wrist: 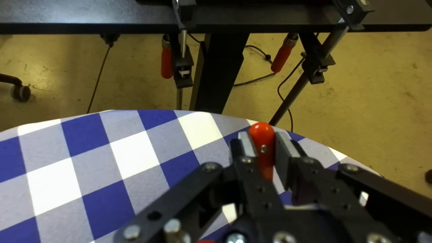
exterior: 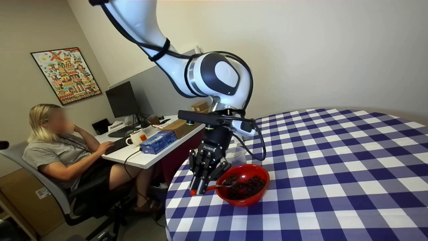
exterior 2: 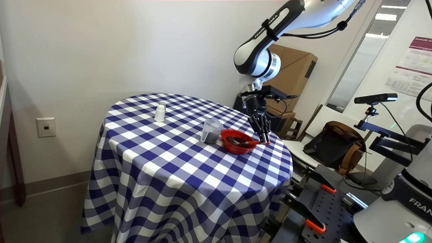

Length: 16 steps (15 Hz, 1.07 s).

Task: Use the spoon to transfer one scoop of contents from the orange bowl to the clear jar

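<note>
The orange bowl (exterior: 243,202) stands on the checked table with dark lumpy contents (exterior: 252,187) inside; it also shows in an exterior view (exterior 2: 233,149). My gripper (exterior: 199,188) is beside the bowl, pointing down, shut on the handle end of the spoon (exterior: 211,188). In the wrist view the red handle (wrist: 263,148) sits between both finger pads. The spoon reaches over the rim, its silver head in the bowl among the contents; how much it carries I cannot tell. The clear jar (exterior 2: 212,126) stands next to the bowl, something dark in its bottom. It is partly hidden behind my gripper in an exterior view (exterior: 236,154).
White bottle-like items (exterior 2: 160,113) stand farther along the round table (exterior 2: 189,162). The table's edge (wrist: 216,113) lies close to my gripper. A desk (exterior: 147,162) with a blue box (exterior: 158,142) and a seated person (exterior: 63,150) are beyond it.
</note>
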Motion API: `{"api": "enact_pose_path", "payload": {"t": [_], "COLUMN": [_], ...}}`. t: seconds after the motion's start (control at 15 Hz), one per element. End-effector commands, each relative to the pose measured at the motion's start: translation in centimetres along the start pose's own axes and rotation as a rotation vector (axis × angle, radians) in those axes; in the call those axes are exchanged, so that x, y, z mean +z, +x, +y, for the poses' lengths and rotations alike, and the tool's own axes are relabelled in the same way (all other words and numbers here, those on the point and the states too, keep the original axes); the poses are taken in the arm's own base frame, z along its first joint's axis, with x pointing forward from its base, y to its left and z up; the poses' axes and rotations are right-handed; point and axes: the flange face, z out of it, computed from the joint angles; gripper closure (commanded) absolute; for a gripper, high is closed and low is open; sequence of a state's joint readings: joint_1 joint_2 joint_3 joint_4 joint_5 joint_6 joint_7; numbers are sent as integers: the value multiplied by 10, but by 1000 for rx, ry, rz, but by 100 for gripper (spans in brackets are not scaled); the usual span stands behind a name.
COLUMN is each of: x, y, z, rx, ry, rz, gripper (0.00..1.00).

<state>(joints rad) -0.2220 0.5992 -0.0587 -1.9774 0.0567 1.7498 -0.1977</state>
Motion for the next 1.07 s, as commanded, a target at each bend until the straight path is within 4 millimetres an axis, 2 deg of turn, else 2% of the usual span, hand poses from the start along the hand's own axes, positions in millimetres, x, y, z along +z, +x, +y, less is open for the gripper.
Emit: {"api": "enact_pose_path", "payload": {"t": [0.0, 0.2, 0.47, 1.0], "x": [-8, -16, -26, -42], "y": [-14, -17, -22, -23], "z": [9, 19, 17, -16], "rx": [-8, 14, 7, -43], "ry": [48, 71, 59, 2], "rz": [47, 72, 96, 120], "gripper": [93, 93, 93, 93]}}
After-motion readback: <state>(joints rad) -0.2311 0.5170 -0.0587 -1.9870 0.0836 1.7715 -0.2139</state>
